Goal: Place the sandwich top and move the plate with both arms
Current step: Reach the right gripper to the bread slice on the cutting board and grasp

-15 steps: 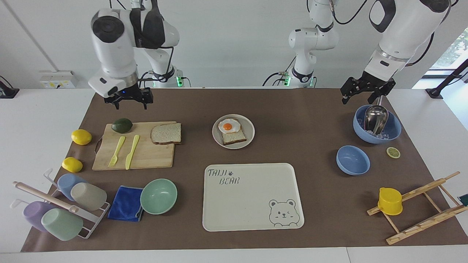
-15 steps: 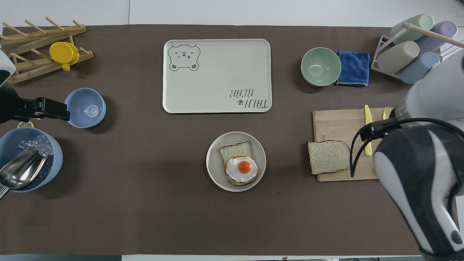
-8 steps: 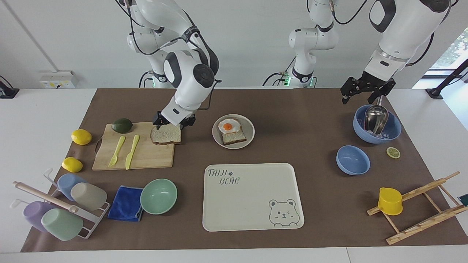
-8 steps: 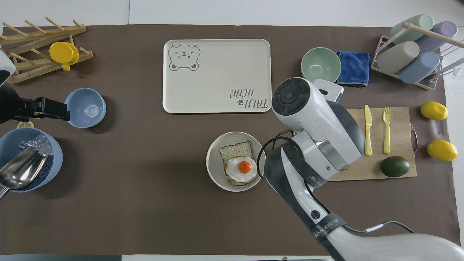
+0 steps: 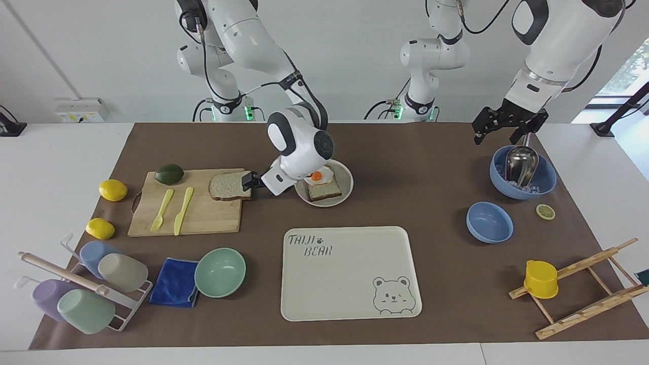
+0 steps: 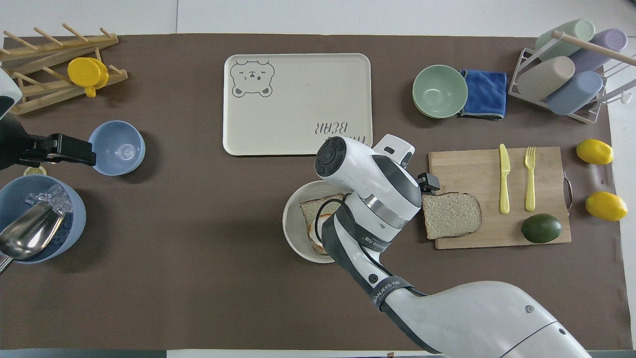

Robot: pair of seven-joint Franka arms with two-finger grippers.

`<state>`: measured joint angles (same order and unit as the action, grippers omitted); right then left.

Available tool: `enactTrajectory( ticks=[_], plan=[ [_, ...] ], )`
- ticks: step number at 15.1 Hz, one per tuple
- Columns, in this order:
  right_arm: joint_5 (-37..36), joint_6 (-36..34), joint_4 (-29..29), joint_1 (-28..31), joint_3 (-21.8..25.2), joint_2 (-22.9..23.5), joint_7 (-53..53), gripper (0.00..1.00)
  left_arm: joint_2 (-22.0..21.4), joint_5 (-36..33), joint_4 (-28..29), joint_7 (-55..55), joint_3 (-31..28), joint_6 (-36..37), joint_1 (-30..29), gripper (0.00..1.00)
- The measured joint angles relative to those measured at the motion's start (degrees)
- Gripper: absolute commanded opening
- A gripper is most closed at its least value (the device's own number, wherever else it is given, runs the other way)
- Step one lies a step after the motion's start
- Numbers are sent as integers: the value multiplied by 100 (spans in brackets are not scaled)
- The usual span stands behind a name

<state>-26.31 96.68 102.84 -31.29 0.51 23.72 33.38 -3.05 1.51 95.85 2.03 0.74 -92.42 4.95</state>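
The right gripper (image 5: 249,181) lies low and sideways at the board (image 5: 203,215), jaws spread, its tips at the edge of the sandwich top (image 5: 228,186) that faces the plate (image 5: 345,190). No grip on the slice is evident.

Change noted: half a second ago this gripper pointed down over the slice's edge nearest the robots. A second ago it hung over the table's edge near the avocado (image 5: 169,174). The wrist now covers part of the plate.

The sandwich top lies flat on the board's end toward the plate, unmoved across all frames.

The plate sits mid-table, nearer the robots than the tray (image 5: 350,274), and carries a slice topped with an egg (image 5: 317,176). Its position is unchanged.

The left gripper (image 5: 499,133) waits in the air at the left arm's end of the table, jaws spread, holding nothing, just by the bowl (image 5: 545,185) with the scoop (image 5: 521,165). No change from the earlier frames.
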Motion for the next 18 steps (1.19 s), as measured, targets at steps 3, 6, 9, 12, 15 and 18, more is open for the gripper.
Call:
enactTrajectory(
  ticks=[3, 6, 9, 12, 15, 18],
  plan=[
    [-115, 19, 246, 52, 19, -61, 4, 100, 0, 0, 0, 0, 0, 0, 0, 100],
    [-146, 90, 477, 151, 21, -135, 6, 100, 0, 0, 0, 0, 0, 0, 0, 100],
    [-147, 167, 629, 172, 21, -186, 28, 94, 0, 0, 0, 0, -2, 0, 0, 100],
    [-147, 206, 748, 179, 23, -234, 55, 83, 0, 0, 0, 0, -2, 0, 0, 100],
    [-148, 222, 814, 203, 24, -251, 63, 78, 0, 0, 1, 0, -2, 0, 0, 100],
    [-148, 270, 894, 238, 24, -277, 64, 76, 0, 0, 3, 0, -2, 0, 0, 100]
  ],
)
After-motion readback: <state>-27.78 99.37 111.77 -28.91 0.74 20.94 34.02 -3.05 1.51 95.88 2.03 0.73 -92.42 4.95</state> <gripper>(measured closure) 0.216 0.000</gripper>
